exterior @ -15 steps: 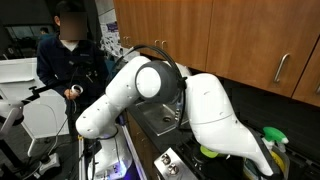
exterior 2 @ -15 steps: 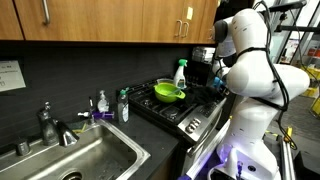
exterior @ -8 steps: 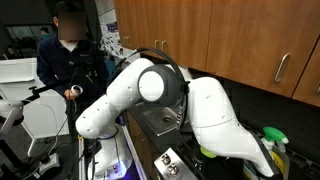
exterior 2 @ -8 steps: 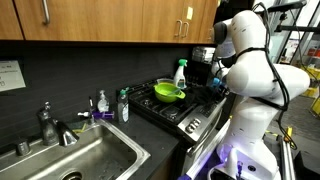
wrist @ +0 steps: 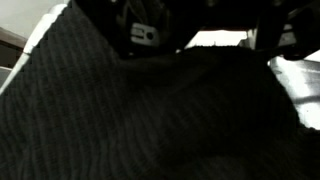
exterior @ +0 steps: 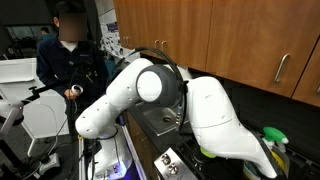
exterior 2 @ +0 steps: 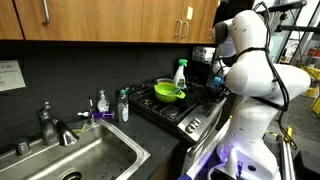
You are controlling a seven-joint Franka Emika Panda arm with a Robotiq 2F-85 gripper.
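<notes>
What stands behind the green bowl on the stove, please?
A spray bottle stands behind the bowl, against the dark wall. The bowl's rim covers the bottle's foot, and the arm hides whatever lies further along the stove.

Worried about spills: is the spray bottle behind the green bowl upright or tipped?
Upright: the spray bottle stands nozzle up behind the green bowl.
</notes>
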